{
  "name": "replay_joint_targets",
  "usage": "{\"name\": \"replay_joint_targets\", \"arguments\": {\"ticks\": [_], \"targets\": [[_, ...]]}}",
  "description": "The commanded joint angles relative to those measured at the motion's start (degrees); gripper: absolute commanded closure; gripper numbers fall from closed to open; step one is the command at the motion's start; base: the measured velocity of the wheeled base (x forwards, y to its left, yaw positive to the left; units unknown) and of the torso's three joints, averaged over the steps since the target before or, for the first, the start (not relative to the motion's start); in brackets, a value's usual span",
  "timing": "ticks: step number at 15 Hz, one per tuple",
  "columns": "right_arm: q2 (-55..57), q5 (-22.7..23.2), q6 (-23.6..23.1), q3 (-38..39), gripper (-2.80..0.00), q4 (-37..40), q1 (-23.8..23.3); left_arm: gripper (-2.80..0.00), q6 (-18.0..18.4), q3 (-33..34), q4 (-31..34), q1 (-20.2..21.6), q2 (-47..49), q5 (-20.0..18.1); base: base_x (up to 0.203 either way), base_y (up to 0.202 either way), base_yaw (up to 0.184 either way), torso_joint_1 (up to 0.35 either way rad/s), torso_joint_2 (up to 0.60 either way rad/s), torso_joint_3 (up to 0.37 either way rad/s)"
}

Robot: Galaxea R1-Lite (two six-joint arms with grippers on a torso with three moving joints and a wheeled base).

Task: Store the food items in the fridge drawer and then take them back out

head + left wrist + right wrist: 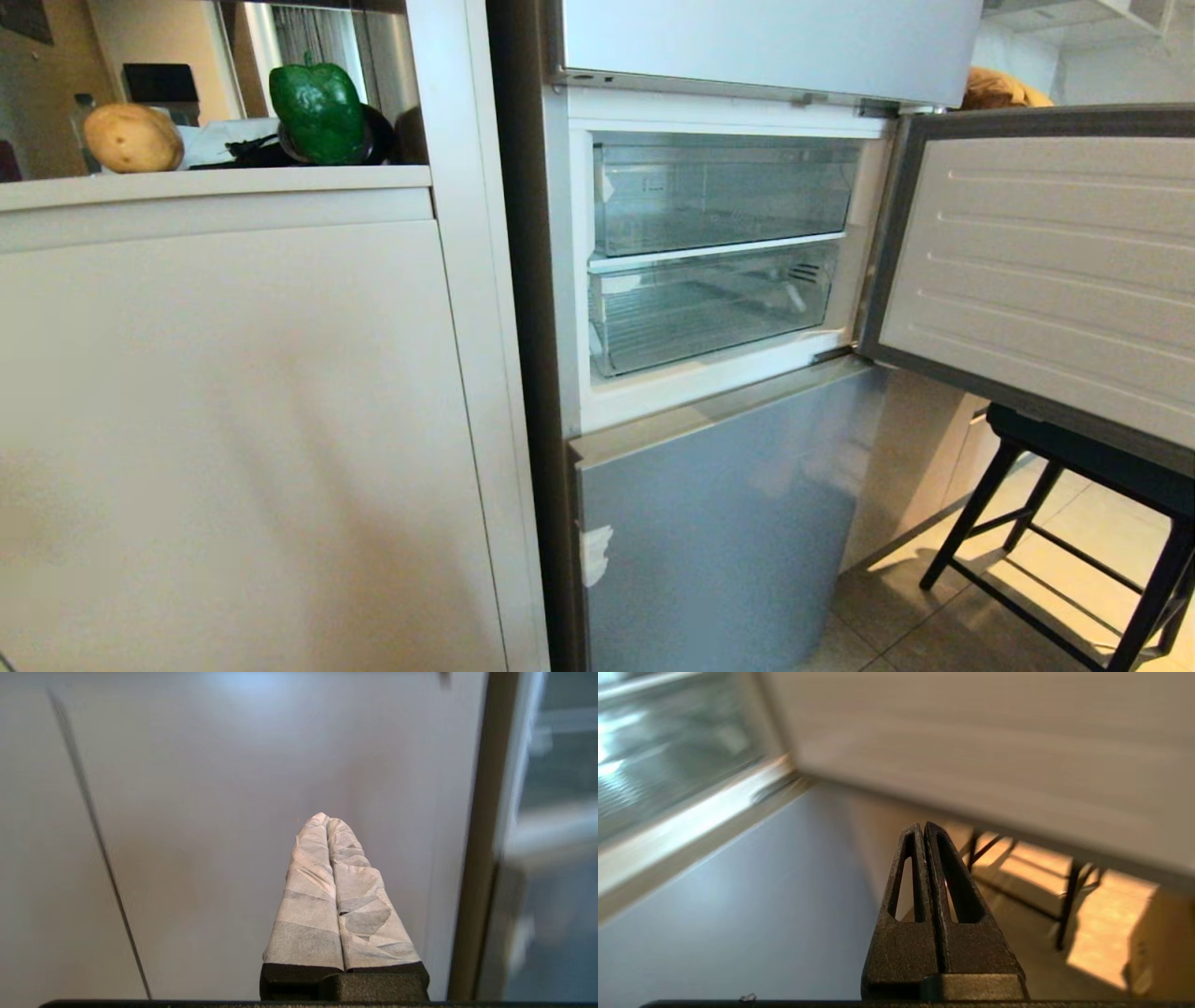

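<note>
potato [133,138] on counter [215,177] near left end | bell pepper [317,112] right of it | fridge [719,392] right of counter | two drawers stacked inside: upper drawer [724,191] over lower drawer [709,308]

A tan-brown oval potato [133,138] is seen lying on its side on the white counter ledge at the upper left, and a glossy dark green lobed bell pepper [317,112] is stood upright, stem up, on the same ledge to its right, the two well apart. Two clear plastic drawers are stacked in the open fridge compartment; the lower one, the fridge drawer [709,313], is noted as transparent with a ribbed bottom, pushed in and holding nothing. Neither food item is in contact with the drawer.
</note>
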Motion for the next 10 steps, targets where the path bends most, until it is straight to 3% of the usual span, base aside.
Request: {"name": "replay_joint_targets", "arguments": {"ticks": [1, 2, 5, 8, 10], "targets": [[3.92, 0.74, -0.33, -0.67, 0.00, -1.09, -1.33, 0.00, 1.07, 3.91, 4.44, 0.23, -6.61, -0.89, 0.000, 0.000, 0.000, 0.000, 0.00, 0.000], [4.10, 2.63, -0.62, -1.16, 0.00, -2.07, -1.31, 0.00, 1.87, 6.76, 5.59, 0.15, -7.66, -1.02, 0.000, 0.000, 0.000, 0.000, 0.00, 0.000], [6.46, 15.38, -0.67, -1.71, 0.00, -5.27, -1.32, 0.00, 4.28, 17.25, 10.02, -0.11, -13.13, -2.96, 0.000, 0.000, 0.000, 0.000, 0.00, 0.000], [15.58, 23.11, -0.53, -1.93, 0.00, -12.74, -1.18, 0.00, 5.29, 19.85, 10.87, -0.28, -14.82, -10.33, 0.000, 0.000, 0.000, 0.000, 0.00, 0.000], [25.37, 25.41, -0.79, -2.98, 0.00, -21.48, -0.95, 0.00, 4.56, 22.67, 6.91, -0.28, -14.79, -13.38, 0.000, 0.000, 0.000, 0.000, 0.00, 0.000]]}}
